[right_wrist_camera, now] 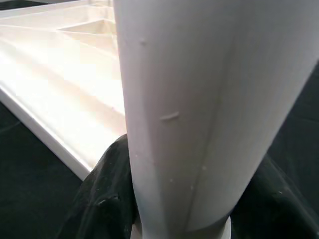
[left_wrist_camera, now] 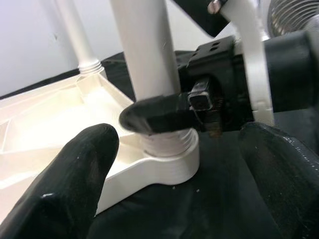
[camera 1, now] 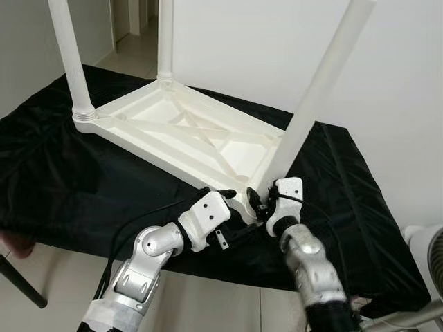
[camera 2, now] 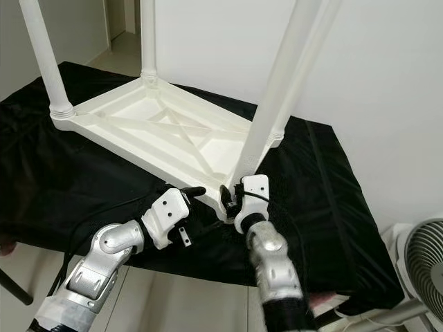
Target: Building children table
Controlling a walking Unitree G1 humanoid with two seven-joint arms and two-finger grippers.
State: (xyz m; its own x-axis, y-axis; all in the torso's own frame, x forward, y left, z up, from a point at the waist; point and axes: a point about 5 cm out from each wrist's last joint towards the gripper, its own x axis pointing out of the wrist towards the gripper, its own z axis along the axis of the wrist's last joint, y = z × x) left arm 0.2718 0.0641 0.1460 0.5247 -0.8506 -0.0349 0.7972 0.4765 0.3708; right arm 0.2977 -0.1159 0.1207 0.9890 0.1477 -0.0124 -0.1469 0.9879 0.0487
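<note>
A white children's table top (camera 1: 187, 131) lies upside down on a table draped in black cloth (camera 1: 62, 180). White legs stand in its far left (camera 1: 69, 55) and far middle (camera 1: 165, 38) corners. At the near corner a third leg (camera 1: 318, 90) leans up to the right, its base in the corner socket (left_wrist_camera: 169, 159). My right gripper (camera 1: 259, 202) is shut on the base of this leg, and its fingers (right_wrist_camera: 107, 199) sit on both sides of the leg (right_wrist_camera: 199, 99). My left gripper (camera 1: 225, 199) is open just left of the same corner, with its fingers (left_wrist_camera: 70, 179) on either side of the socket.
The cloth's front edge (camera 1: 228, 270) runs just below my wrists. A grey floor fan (camera 2: 422, 270) stands at the lower right. A white wall is behind the table, with a doorway (camera 1: 135, 21) at the back left. A dark furniture leg (camera 1: 21, 283) shows at the lower left.
</note>
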